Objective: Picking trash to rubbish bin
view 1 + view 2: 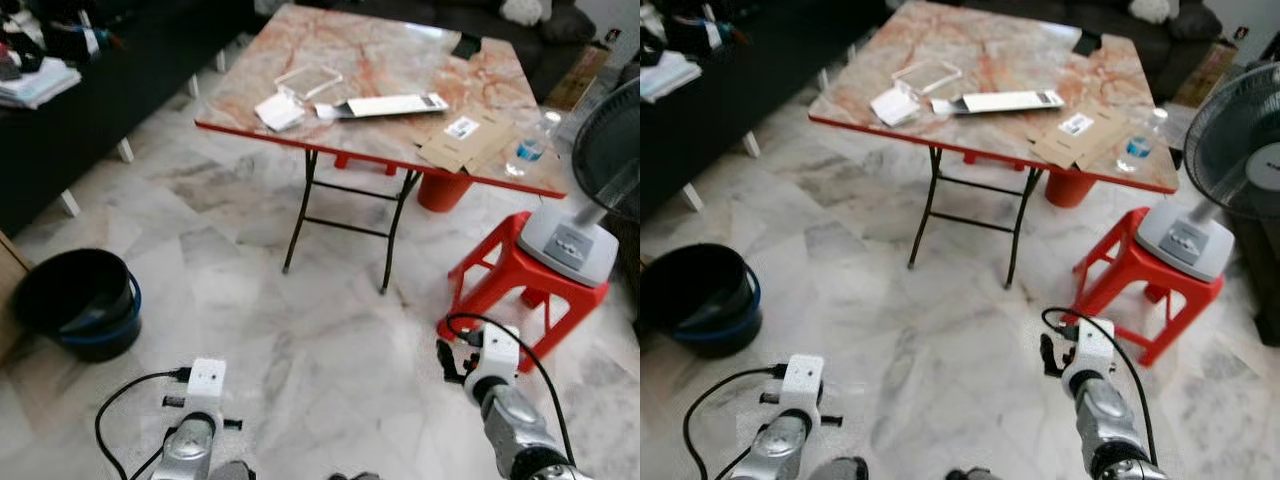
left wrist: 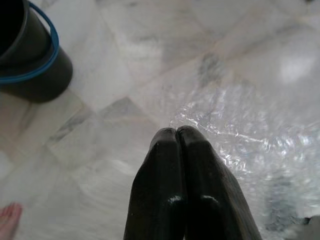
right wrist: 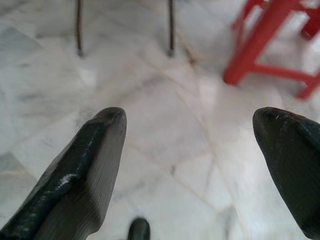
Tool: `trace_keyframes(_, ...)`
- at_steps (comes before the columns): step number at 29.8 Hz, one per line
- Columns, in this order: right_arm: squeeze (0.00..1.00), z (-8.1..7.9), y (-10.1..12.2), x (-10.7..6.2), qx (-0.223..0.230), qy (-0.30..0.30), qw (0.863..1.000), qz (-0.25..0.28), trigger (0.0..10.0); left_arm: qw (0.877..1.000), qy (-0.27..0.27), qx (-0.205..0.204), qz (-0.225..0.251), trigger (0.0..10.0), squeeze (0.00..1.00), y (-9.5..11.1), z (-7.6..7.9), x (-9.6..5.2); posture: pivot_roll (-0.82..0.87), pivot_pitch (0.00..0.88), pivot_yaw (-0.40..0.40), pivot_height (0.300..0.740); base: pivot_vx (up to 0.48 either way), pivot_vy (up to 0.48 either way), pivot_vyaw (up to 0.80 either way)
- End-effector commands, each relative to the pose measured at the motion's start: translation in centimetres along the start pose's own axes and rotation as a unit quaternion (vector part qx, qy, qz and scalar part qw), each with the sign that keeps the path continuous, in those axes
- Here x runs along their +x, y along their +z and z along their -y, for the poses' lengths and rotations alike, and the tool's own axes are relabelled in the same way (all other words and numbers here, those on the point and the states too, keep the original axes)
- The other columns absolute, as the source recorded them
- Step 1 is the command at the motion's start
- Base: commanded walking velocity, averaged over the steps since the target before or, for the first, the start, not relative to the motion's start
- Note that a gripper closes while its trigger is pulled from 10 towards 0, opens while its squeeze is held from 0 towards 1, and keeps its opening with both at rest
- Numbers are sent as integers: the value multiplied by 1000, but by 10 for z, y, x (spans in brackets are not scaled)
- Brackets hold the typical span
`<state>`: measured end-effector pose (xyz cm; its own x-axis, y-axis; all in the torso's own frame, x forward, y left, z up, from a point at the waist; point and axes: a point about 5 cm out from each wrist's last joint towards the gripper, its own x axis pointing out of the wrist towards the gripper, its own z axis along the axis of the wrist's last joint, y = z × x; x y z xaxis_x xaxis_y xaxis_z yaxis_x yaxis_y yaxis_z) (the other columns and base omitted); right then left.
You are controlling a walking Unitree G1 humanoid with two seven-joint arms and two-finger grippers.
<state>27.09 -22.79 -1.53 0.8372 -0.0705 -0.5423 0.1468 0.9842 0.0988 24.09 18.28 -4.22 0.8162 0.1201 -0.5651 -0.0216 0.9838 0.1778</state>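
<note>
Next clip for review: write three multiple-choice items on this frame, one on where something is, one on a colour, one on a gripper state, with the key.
1. Where does the black plastic bucket with the blue rim stand?
A. on the folding table
B. on the floor to the robot's left
C. on the stool

2. What colour is the plastic stool under the grey fan base?
A. red
B. green
C. white

3. How do the left gripper and right gripper stand?
A. both open
B. left open, right shut
C. left shut, right open

Key: 1 B, it sits on the marble floor at left. 2 A, its legs are red. 3 C, the left fingers touch, the right are spread.
</note>
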Motion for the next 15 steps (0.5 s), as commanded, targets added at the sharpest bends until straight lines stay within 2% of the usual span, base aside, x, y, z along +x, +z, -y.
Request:
trace_keyframes(1, 0, 12, -20, -7, 4, -23, 999, -41, 10000, 999, 1, -14, -40, 10000, 0, -23, 5, -7, 23, 175, -151, 740, 0, 0, 0)
trace_keyframes(10, 0, 16, -40, -14, -8, -25, 997, -73, 10000, 991, 22, -43, -129, 10000, 0, -64, 2, -24, 16, 176, -162, 740, 0, 0, 0)
trace_keyframes(15, 0, 22, -47, -19, 0, -38, 996, -86, 10000, 987, 28, -56, -145, 10000, 0, -76, 5, -31, 18, 175, -174, 740, 0, 0, 794)
